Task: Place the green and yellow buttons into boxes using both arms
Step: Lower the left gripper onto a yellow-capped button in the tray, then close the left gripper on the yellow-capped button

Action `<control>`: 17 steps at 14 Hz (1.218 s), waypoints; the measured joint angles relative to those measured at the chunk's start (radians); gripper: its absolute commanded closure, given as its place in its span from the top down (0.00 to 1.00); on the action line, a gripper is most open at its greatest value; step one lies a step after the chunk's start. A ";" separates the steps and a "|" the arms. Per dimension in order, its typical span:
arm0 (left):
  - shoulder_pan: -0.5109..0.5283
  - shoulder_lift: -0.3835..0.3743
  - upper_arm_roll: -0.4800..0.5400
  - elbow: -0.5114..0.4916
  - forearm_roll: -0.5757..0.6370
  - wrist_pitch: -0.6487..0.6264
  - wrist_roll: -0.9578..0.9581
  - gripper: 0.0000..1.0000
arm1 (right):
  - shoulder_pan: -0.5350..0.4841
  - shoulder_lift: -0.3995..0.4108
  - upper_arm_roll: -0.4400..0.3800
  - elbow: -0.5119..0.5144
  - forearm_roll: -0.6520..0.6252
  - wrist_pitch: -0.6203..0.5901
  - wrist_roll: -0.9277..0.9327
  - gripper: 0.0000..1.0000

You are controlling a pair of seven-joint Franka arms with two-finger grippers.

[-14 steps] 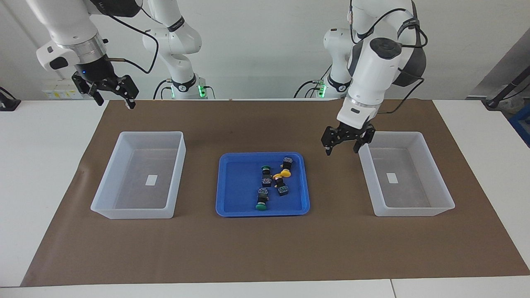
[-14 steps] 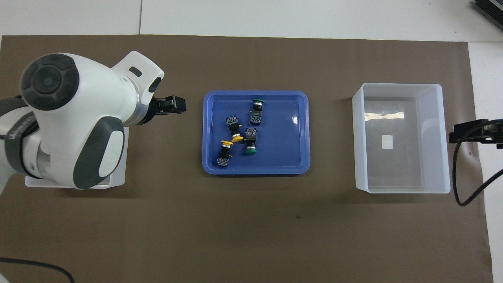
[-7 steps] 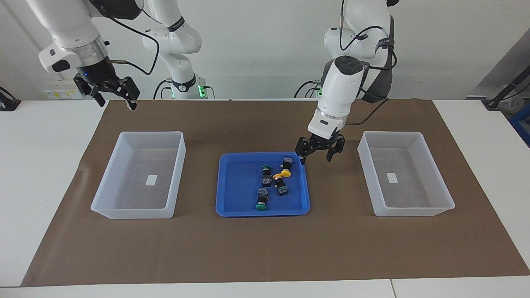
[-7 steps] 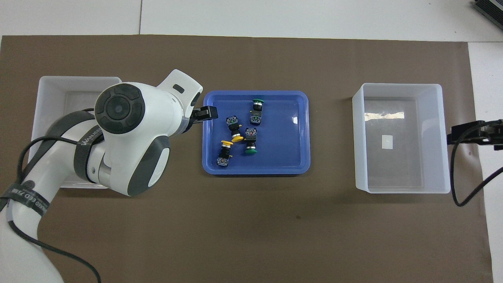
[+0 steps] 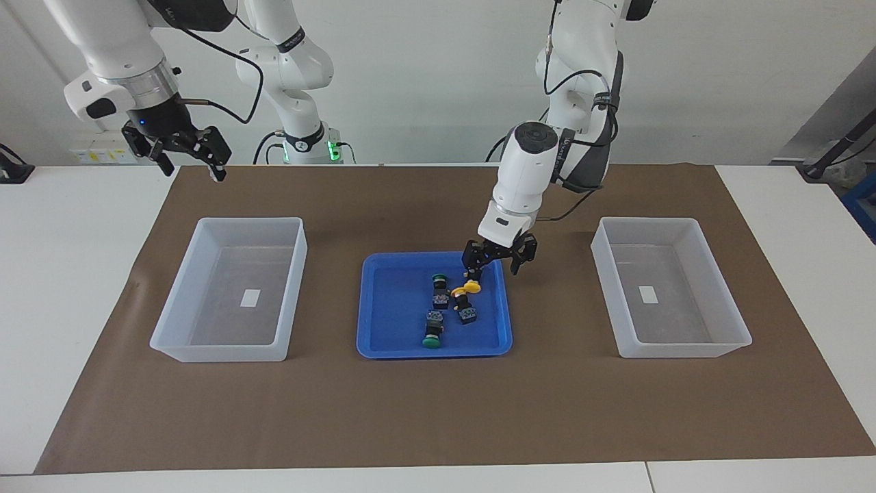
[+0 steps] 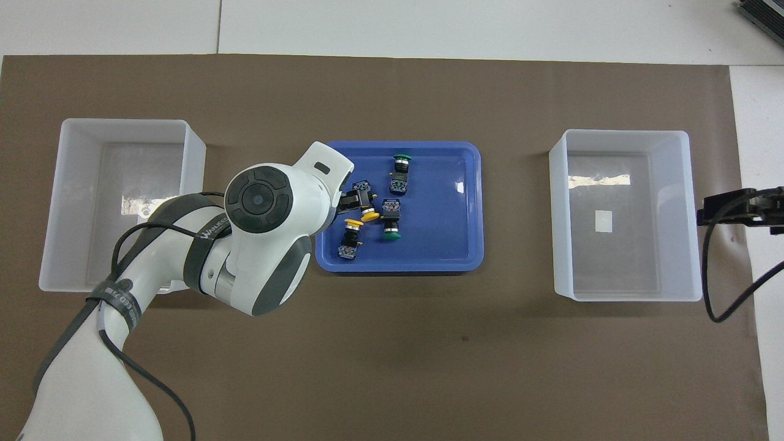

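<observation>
Four buttons [image 5: 452, 301] were seen in the blue tray [image 5: 390, 322] | left gripper [image 5: 499, 262] was held spread, buttons at its 7 o'clock | right gripper [image 5: 183, 156] was parked spread.

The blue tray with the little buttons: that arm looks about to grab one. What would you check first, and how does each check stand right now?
1. Left gripper over the blue tray, at the middle of its left end: ok.
2. Its fingers open, nothing held: ok.
3. Fingers lined up around the yellow button beneath them: cannot tell.
4. Room to grip: not ok, a second yellow button lies right against it.
5. Box at the left arm's end of the table holds only its sticker: ok.
6. Right gripper waits away from the tray, above the right arm's end of the table, open: ok.
</observation>
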 measured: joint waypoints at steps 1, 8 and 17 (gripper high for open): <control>-0.009 0.000 0.000 -0.016 0.000 0.002 -0.010 0.92 | 0.000 0.000 0.000 0.000 0.000 0.000 0.000 1.00; -0.070 0.002 0.000 -0.064 0.000 0.033 -0.013 0.83 | 0.000 -0.002 0.000 -0.001 0.000 0.000 0.000 1.00; -0.086 0.045 0.011 -0.082 0.000 0.100 0.099 0.79 | 0.000 -0.002 0.000 -0.002 0.000 0.000 0.000 1.00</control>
